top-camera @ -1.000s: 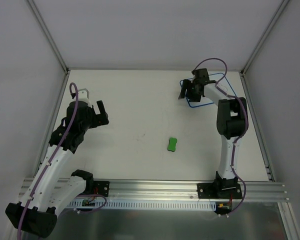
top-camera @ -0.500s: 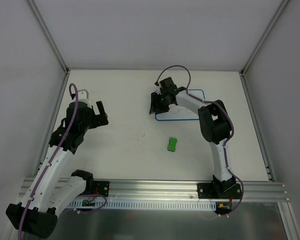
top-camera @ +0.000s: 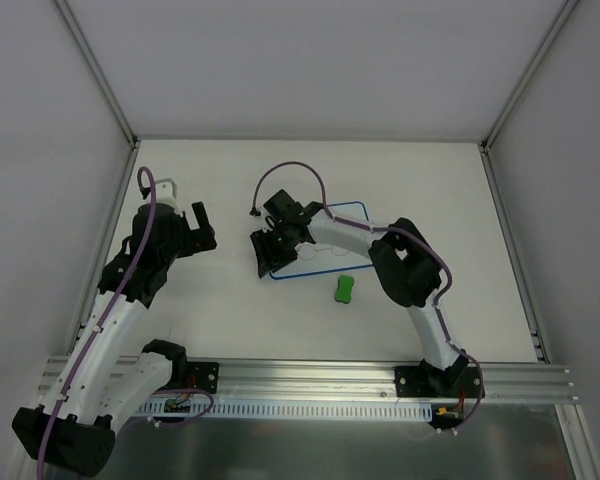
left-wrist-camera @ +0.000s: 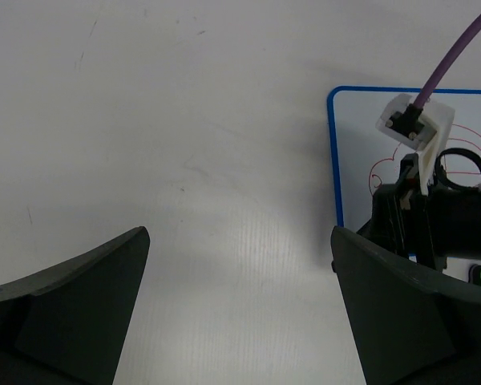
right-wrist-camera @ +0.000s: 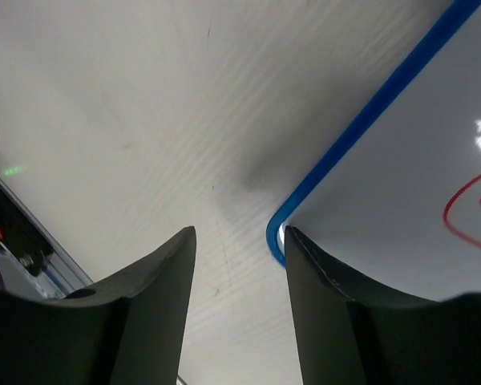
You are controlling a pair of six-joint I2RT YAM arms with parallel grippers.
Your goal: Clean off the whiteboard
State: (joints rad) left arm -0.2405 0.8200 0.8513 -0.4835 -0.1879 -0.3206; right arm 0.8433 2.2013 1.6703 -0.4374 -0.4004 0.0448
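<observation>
**Overhead view, with both wrist views.** The whiteboard [top-camera: 315, 262] is lying flat near the middle of the table [top-camera: 280, 180], turned at an angle to the table's edges. Its thin blue border [right-wrist-camera: 369, 112] is showing along the sides that the arm is not covering. A red line drawing [left-wrist-camera: 465, 152] is still standing on its white face, partly hidden under the right arm.

The right arm is reaching across the board from the right, and the right gripper [top-camera: 265, 255] is sitting at the board's left end. In the right wrist view its fingers [right-wrist-camera: 337, 321] are standing partly apart with bare table showing in the gap. The board's rounded corner is lying against the inner face of one finger and passing out of sight behind it. The jaws are opening, not clamping the board. A purple cable [left-wrist-camera: 457, 54] is arching up from the wrist camera housing.

The green eraser [top-camera: 344, 289] is lying on the table just beside the board's near edge — no finger is touching it.

The left gripper [left-wrist-camera: 240, 241] is hanging over the left part of the table, well apart from the board, with its jaws spread wide and nothing between them. The board's left end is showing in its wrist view.
</observation>
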